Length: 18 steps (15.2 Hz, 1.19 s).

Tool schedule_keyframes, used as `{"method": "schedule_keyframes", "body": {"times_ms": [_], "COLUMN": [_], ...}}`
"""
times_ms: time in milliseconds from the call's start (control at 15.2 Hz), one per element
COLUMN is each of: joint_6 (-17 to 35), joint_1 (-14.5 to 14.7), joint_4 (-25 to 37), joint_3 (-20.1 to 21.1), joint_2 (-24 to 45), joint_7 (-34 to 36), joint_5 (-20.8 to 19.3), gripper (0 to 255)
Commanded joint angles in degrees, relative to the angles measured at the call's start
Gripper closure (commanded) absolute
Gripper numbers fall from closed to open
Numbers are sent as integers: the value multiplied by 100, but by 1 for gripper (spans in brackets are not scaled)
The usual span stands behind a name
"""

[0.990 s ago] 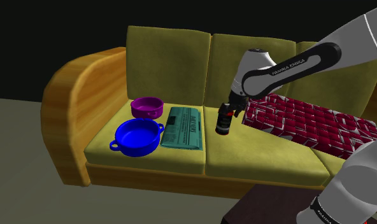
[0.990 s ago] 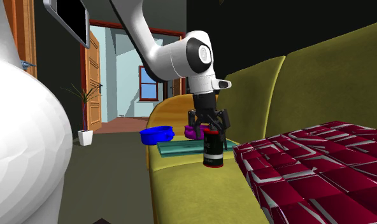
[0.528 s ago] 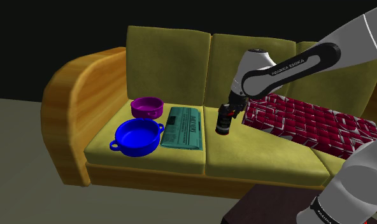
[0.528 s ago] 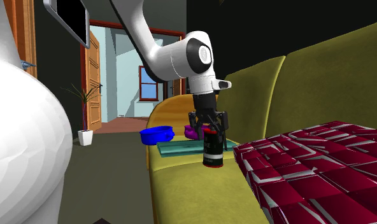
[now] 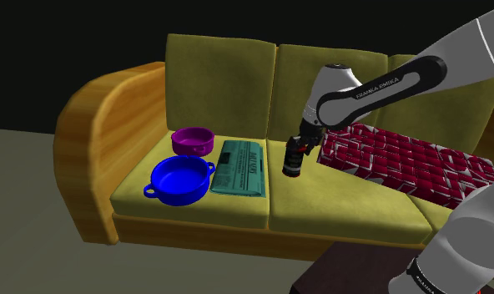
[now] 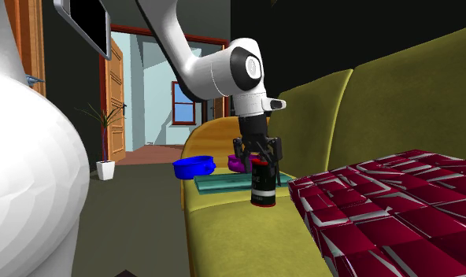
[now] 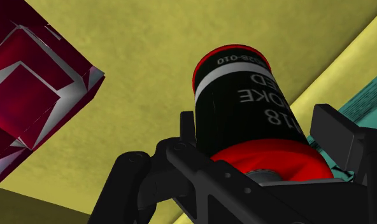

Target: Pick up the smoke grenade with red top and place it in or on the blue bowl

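The smoke grenade [image 5: 293,164] [image 6: 263,189] is a black can with a white band and a red top. It stands upright on the middle seat cushion of the olive sofa [image 5: 337,205]. My gripper [image 5: 299,147] [image 6: 259,160] comes down on it from above and is shut on its red top. In the wrist view the fingers [image 7: 334,130] press the can [image 7: 241,102] from both sides. The blue bowl [image 5: 178,190] [image 6: 194,166], with two small handles, sits empty on the left cushion in the shoulder view, well apart from the grenade.
A teal newspaper [image 5: 241,167] [image 6: 223,182] lies between grenade and blue bowl. A purple bowl [image 5: 194,139] [image 6: 239,164] sits behind the blue one. A dark red patterned blanket [image 5: 404,159] [image 6: 381,212] [image 7: 28,83] covers the cushion beside the grenade. The sofa's wooden arm [image 5: 87,142] rises past the bowls.
The fingers have drawn in from standing wide around the grenade's top to clasping it. The arm and the grenade have stayed in place.
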Motion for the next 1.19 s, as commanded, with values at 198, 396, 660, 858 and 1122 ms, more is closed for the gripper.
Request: {"method": "schedule_keyframes", "body": {"times_ms": [198,396,660,858,1122], "joint_6": [-345,-599,-933,-1180,-1505], "joint_1": [14,23,31,36,40], "joint_4": [162,298,495,656,885], "joint_3": [-18,-30,-45,-55,-67], "joint_2": [-174,-293,-431,-518,-614], "joint_7": [-43,-71,-104,-125,-149], "joint_5": [41,66,91,106,122], "gripper": [255,255,255,255,255]}}
